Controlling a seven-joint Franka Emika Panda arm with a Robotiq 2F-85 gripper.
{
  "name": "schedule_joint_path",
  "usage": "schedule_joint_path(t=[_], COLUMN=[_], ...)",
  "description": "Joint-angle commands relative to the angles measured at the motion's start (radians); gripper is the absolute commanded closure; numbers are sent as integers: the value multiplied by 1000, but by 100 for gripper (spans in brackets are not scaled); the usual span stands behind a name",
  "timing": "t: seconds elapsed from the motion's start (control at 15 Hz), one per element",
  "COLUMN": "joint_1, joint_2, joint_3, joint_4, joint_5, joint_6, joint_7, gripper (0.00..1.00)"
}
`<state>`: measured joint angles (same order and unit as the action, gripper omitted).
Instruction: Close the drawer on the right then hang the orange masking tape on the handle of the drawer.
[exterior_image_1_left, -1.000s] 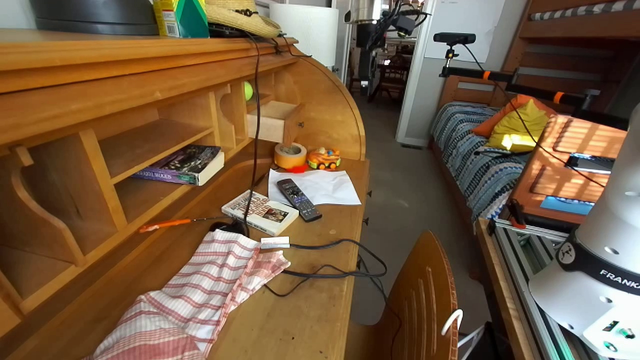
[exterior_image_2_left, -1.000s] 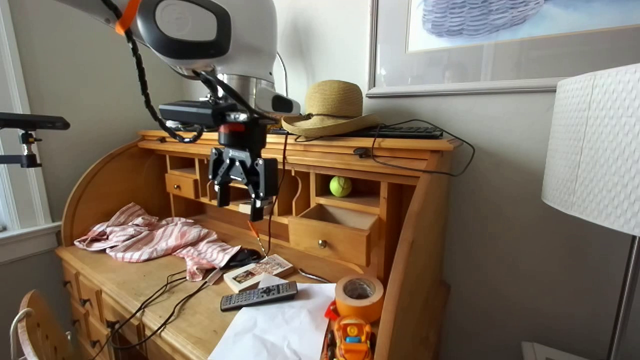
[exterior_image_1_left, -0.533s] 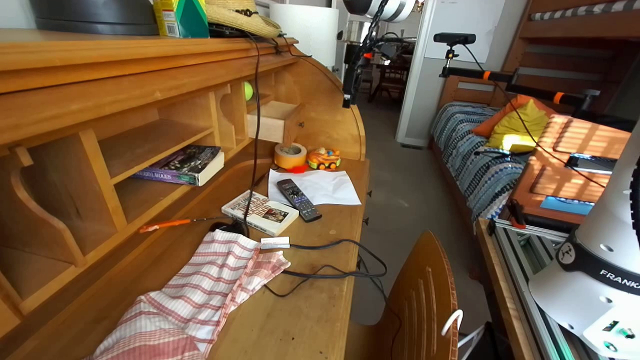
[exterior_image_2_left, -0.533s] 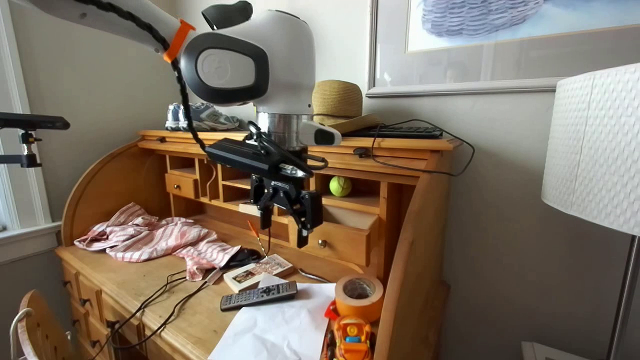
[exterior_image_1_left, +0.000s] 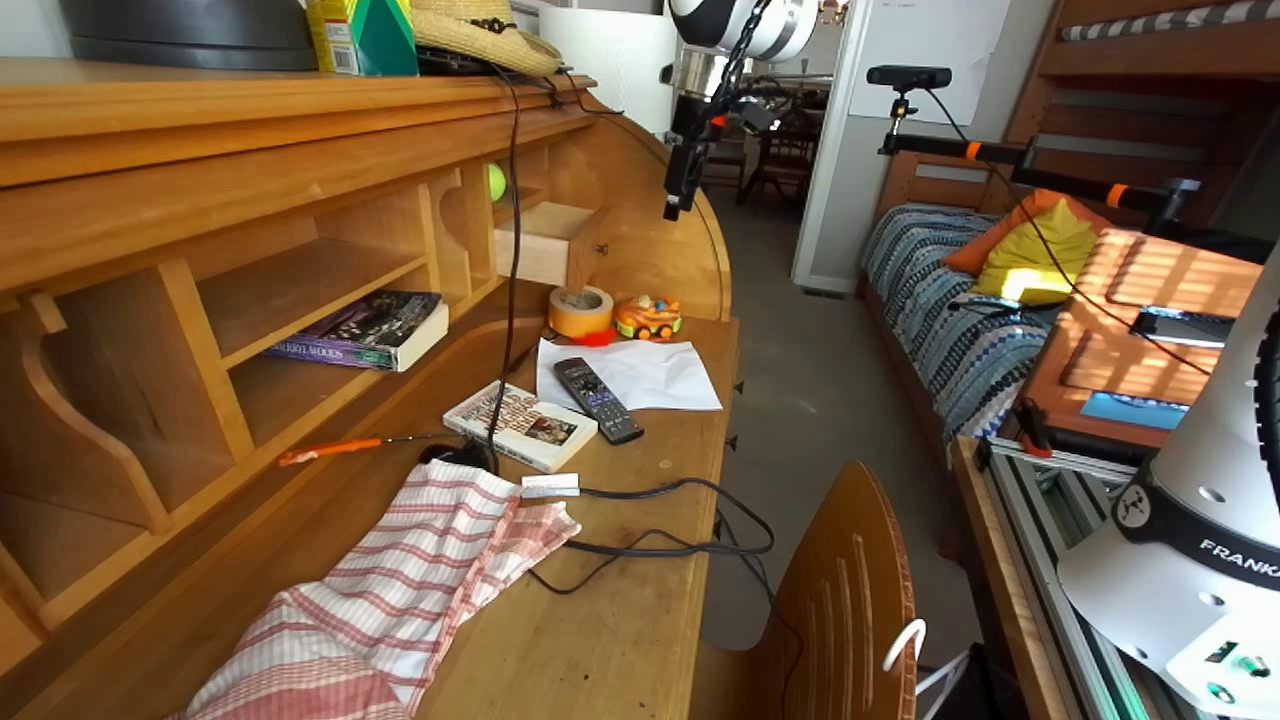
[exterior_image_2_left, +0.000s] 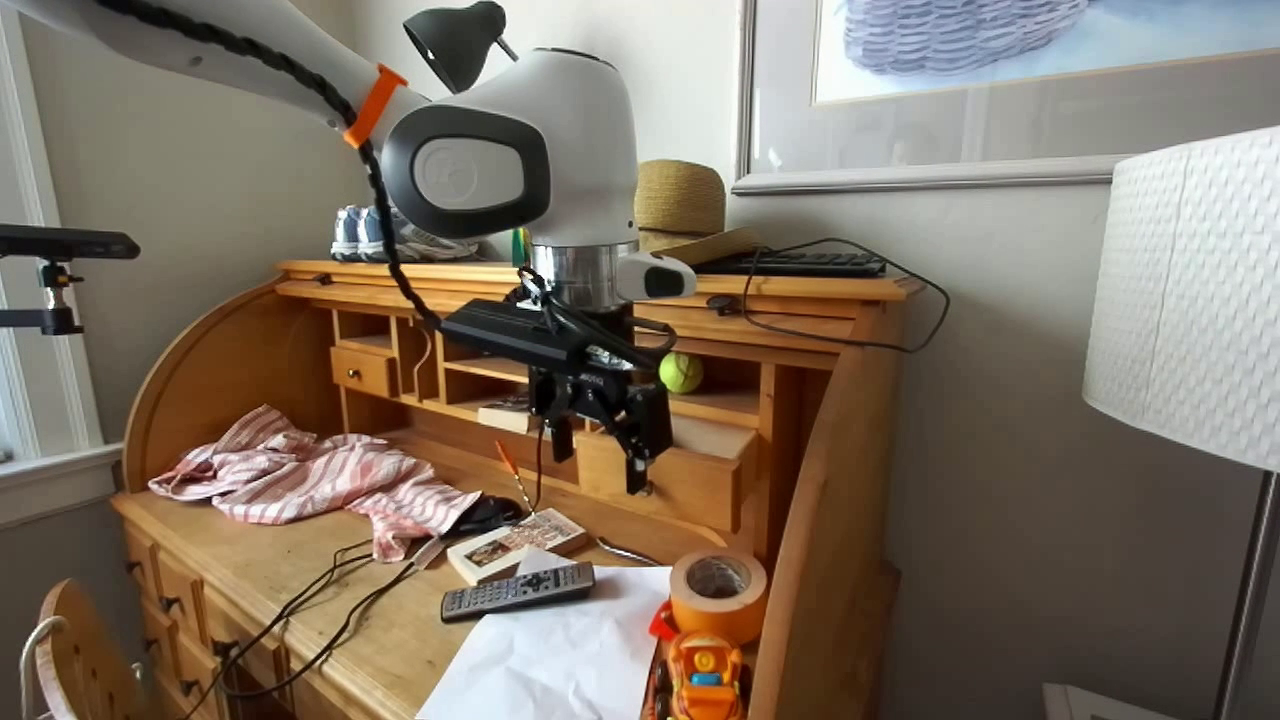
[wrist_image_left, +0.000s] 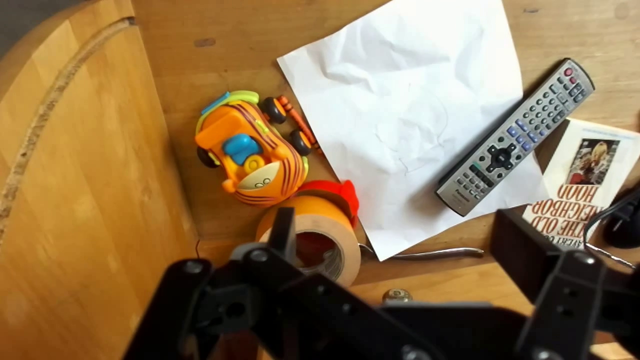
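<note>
The drawer (exterior_image_2_left: 700, 490) is seen pulled out in both exterior views, its handle (wrist_image_left: 397, 295), a small knob, set on the front. The gripper (exterior_image_2_left: 598, 464) is suspended above the desk (exterior_image_2_left: 240, 560), in front of the drawer, with its 2 fingers (exterior_image_2_left: 637, 470) spread wide. The orange masking tape (exterior_image_2_left: 718, 614) is laid flat on the desk, just beside the toy car (exterior_image_2_left: 705, 690).

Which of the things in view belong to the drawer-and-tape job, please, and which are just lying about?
For the job:
pulled-out drawer
its knob
orange masking tape
open pincer

Just lying about:
remote control
white paper
toy car
striped cloth
tennis ball
straw hat
</note>
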<state>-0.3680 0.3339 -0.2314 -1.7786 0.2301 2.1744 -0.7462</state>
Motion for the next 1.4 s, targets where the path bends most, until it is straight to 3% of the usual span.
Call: schedule_joint_path(t=[0.0,0.4,0.6,0.8,1.0,1.33], joint_1=[-32,-98,-142,-180,-218,-194], joint_2=[17,80,60,52,59,59], joint_3=[30,88,138,194,265,273], joint_4=[-3,-35,-110,-180,-220,-220], joint_5=[18,84,186,338,577,950], joint_6=[22,132,227,342,440,468], joint_7=[-33,-246,-390,-554,-718,-989], gripper=[0,0,0,0,0,0])
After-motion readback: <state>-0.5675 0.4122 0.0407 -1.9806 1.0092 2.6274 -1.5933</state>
